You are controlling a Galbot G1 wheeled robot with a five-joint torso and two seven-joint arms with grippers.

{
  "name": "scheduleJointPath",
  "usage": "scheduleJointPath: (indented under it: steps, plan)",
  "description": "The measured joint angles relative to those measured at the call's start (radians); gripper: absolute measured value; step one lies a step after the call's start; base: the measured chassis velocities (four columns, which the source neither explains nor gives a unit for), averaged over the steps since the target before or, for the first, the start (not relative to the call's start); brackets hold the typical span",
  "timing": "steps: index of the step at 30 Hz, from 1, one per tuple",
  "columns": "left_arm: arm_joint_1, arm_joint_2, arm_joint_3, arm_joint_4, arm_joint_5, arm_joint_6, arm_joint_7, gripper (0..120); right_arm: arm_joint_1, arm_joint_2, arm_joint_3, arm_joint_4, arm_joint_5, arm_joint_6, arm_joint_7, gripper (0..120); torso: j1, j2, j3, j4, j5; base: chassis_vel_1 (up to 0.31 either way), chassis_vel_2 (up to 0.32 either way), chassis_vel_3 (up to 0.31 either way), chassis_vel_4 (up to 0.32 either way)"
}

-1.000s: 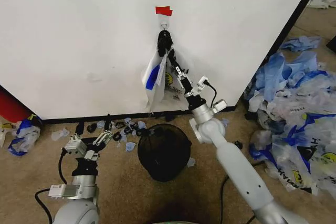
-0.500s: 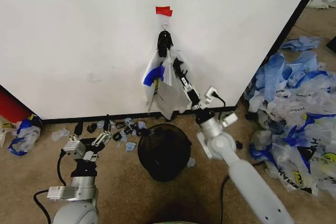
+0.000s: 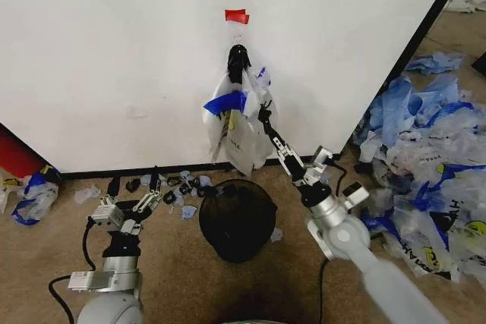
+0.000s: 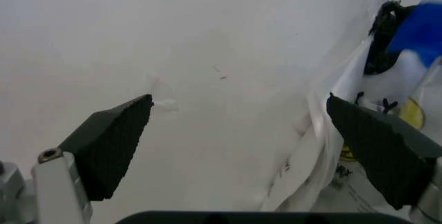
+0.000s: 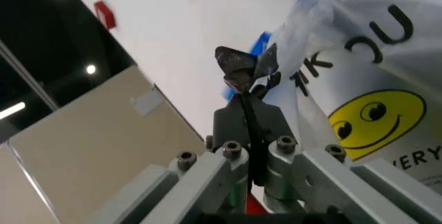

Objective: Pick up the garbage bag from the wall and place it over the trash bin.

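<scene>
The garbage bag, thin whitish plastic with blue handles, hangs from the hook under a red tape patch on the white wall. My right gripper reaches up from the lower right and is shut on the bag's plastic near its upper right side. In the right wrist view the closed fingertips pinch a fold of the bag, whose yellow smiley shows beside them. The black mesh trash bin stands on the floor just below the bag. My left gripper is open, low at the left, facing the wall.
A big heap of blue-and-white bags covers the floor at the right, past the wall's black edge. Small scraps and dark bits lie along the wall's base strip. A crumpled bag lies at the far left. Bare carpet lies in front of the bin.
My right arm has drawn back toward me and to the right with the bag in its grip. The bag has spread out from the wall and its blue handle has swung across. The left arm stayed put.
</scene>
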Motion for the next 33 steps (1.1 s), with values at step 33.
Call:
scheduleJointPath:
  steps: [33]
  plan:
    - [-0.015,0.015,0.002,0.019,0.002,-0.010,0.000,99,-0.275,-0.203,0.078,0.063,-0.229,0.084,-0.220,0,0.000,0.000,0.000,0.0000,0.0001,0.000,0.000,0.000,0.000]
